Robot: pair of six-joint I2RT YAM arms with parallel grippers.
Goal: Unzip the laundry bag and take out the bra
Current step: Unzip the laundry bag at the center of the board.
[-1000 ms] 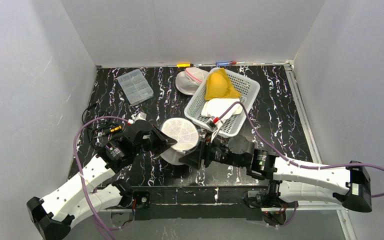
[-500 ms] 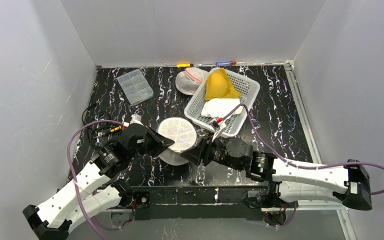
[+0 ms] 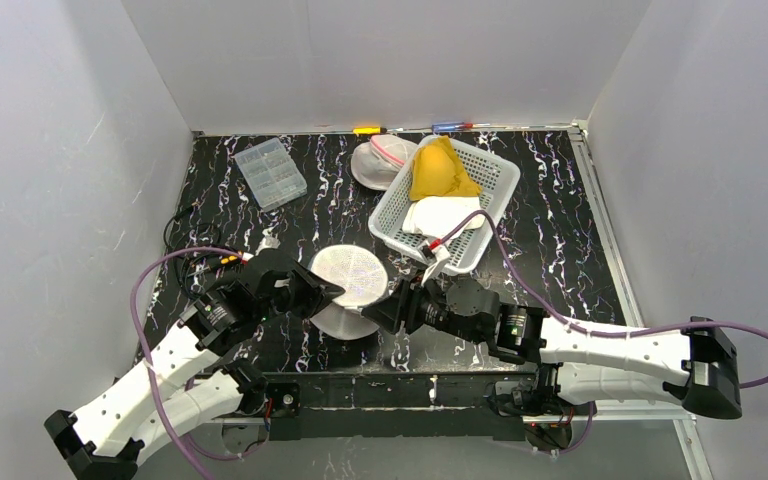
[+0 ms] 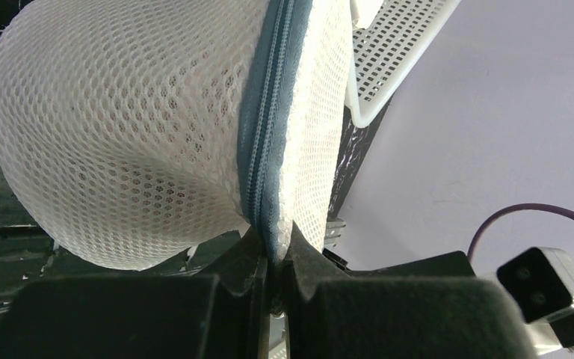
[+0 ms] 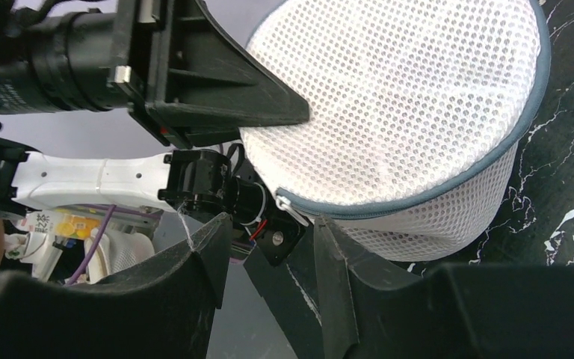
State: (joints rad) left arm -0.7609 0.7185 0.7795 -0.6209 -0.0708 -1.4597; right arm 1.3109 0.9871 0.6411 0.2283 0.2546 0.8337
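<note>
Round white mesh laundry bag (image 3: pixel 352 278) at the near middle of the table (image 3: pixel 550 230), just near-left of the white basket (image 3: pixel 495 180) and between the two grippers. The left gripper (image 4: pixel 273 258) is clamped on the bag's left edge, its fingers pinching the seam where the grey-blue zipper (image 4: pixel 265 134) runs round the rim. The bag is held tilted, one flat face turned up; whether its lower edge rests on the table cannot be told. The right gripper (image 5: pixel 269 247) stands at the bag's right side with its jaws apart, holding nothing. The small metal zipper pull (image 5: pixel 290 207) lies just beyond its fingertips and is not yet taken. The zipper appears closed along all of its visible length, and the bra cannot be made out through the mesh. Handling, as judged: the bag is light and soft, and its padded mesh gives under pressure, so it will fold or spin if pulled from one side only. The firm hold on the seam supplies the counter-tension. The pull tab is small, thin and probably slippery; it is best pinched squarely and drawn along the curve of the rim, not away from it.
</note>
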